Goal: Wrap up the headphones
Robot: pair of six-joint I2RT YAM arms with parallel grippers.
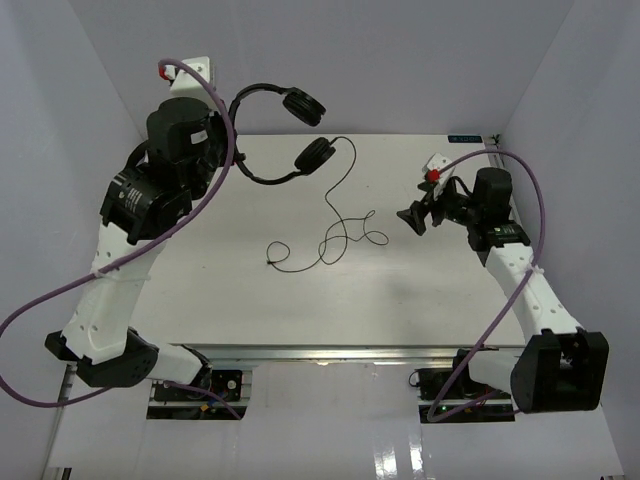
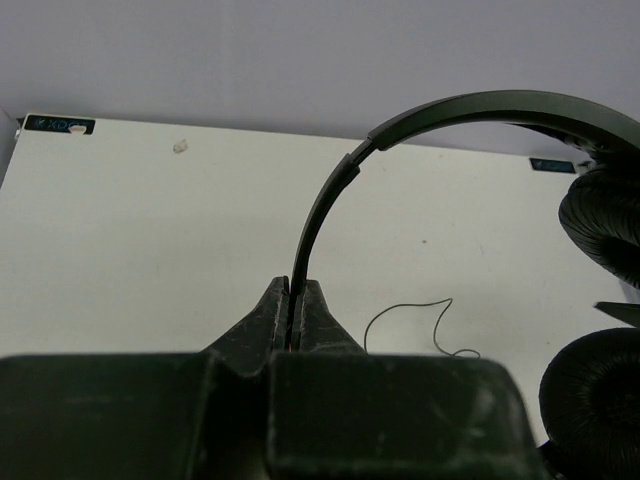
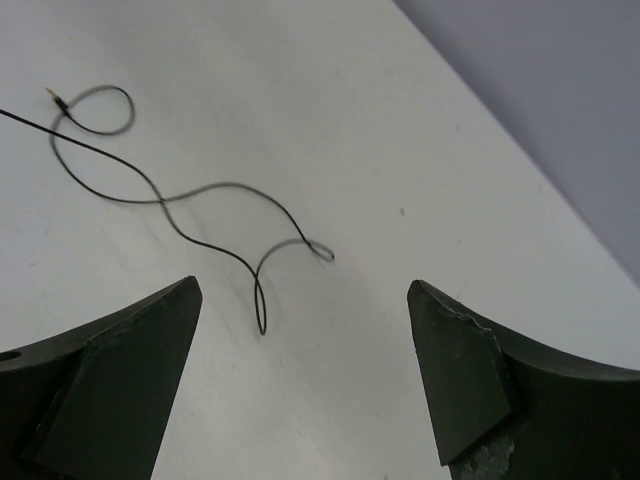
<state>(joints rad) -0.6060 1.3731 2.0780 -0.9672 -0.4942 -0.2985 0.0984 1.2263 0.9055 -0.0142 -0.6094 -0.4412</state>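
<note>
There is one pair of headphones (image 1: 262,88), with one thin headband (image 2: 320,215), two round padded earcups and one thin cord (image 1: 340,225). The left end effector (image 2: 296,300) is clenched on the headband, its two fingers pinching the band edge-on, holding the set over the far left part of the table (image 1: 250,300). In the top view the arch bulges left and opens to the right, so the far earcup (image 1: 302,105) and the near earcup (image 1: 313,155) both sit on the right. From the near earcup the cord trails down and lies in loose loops at mid-table, ending in one small plug (image 1: 271,262) at the near left. The right end effector (image 3: 303,290) is released, jaws wide apart, over the table beside the cord's loops.
</note>
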